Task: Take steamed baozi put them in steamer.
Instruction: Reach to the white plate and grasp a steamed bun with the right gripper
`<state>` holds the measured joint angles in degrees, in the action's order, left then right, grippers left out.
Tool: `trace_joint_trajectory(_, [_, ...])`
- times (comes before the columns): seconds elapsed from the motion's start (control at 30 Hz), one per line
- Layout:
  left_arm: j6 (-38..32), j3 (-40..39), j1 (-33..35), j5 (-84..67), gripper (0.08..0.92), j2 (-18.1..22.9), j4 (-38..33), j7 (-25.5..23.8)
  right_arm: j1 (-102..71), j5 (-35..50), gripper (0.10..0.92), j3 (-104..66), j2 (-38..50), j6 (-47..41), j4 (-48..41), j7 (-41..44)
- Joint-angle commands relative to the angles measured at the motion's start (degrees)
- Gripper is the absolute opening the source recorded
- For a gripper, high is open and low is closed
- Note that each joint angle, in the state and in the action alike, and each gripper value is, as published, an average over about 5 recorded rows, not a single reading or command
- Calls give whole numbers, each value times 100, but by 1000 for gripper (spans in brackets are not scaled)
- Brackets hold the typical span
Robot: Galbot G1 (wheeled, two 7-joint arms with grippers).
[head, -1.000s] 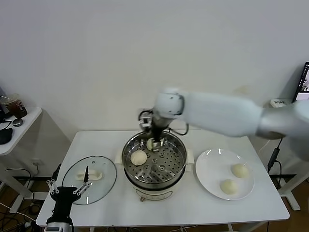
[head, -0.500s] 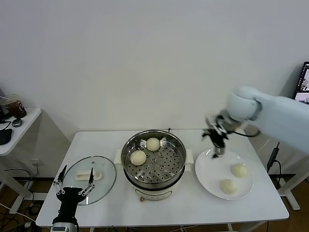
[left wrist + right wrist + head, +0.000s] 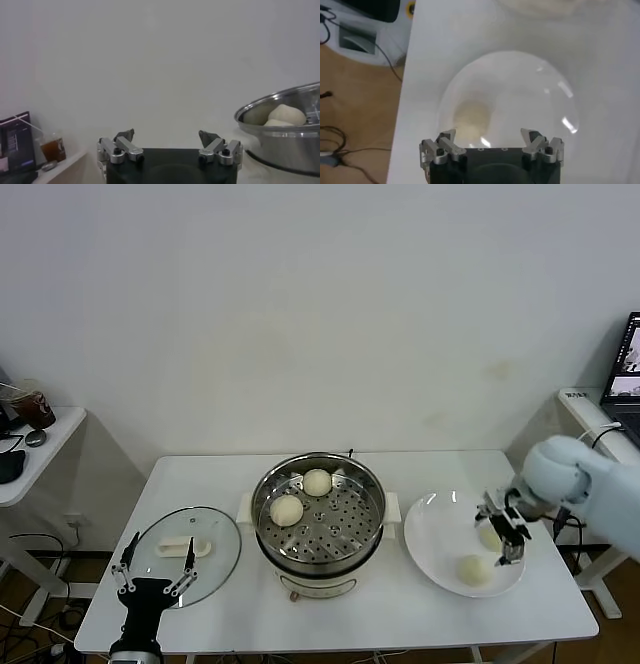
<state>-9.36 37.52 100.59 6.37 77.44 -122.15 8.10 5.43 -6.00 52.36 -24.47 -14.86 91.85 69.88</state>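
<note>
The steel steamer [image 3: 318, 517] stands mid-table with two baozi inside, one at the back [image 3: 317, 481] and one on the left [image 3: 287, 509]; the left wrist view shows its rim [image 3: 280, 107] with both buns. Two more baozi lie on the white plate [image 3: 435, 534] at right, one nearer me [image 3: 472, 570] and one farther [image 3: 489, 536]. My right gripper [image 3: 508, 541] hangs open and empty well above the plate, beside the farther bun. In the right wrist view one bun [image 3: 470, 116] lies on the plate ahead of the open gripper [image 3: 489, 142]. My left gripper [image 3: 152, 570] is open, held well up at the table's front left.
A round glass lid [image 3: 185, 553] with a white handle lies on the table left of the steamer. A small side table [image 3: 35, 449] with a cup stands at far left. A monitor edge [image 3: 626, 364] shows at far right.
My right arm has swung from the steamer, where it left a bun at the back, across to the right and down over the plate. The left arm barely shifted.
</note>
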Motion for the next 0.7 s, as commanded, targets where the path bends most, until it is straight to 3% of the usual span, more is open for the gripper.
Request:
trace_joint_trajectory(0.03, [-6, 16, 21, 13, 823, 6, -1, 2, -1484, -556, 823, -880, -42, 129, -217, -192])
trace_joint_trajectory(0.7, [-42, 81, -7, 2, 823, 17, 56, 24, -1956, -852, 821, -1375, -676, 20, -832, -608])
